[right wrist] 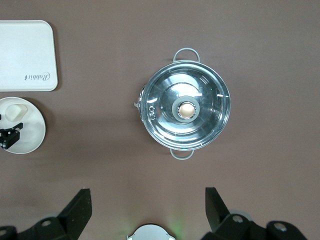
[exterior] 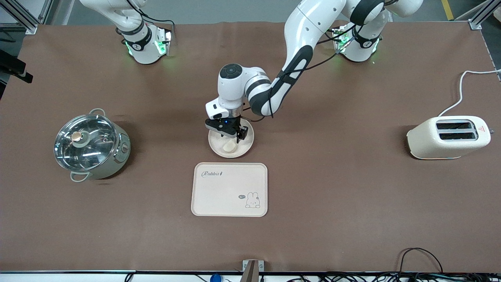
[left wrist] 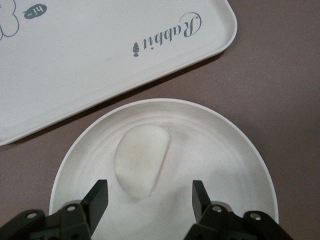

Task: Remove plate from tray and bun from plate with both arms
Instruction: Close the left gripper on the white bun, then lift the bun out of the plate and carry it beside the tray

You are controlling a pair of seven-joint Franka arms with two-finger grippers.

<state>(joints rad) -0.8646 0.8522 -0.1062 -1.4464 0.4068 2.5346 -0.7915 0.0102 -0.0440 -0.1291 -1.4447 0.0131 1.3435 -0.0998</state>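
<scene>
Nearest, tray (exterior: 229,189) lies bare, plate (exterior: 231,143) already off it; left gripper (left wrist: 148,197) straddles bun (left wrist: 140,160), jaws apart, nothing lifted, while right gripper (right wrist: 146,207) waits wide over the table

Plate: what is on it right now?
Only the bun lies on the plate, between the left gripper fingers. In the front view that gripper covers the plate's rim nearest the robots.
</scene>
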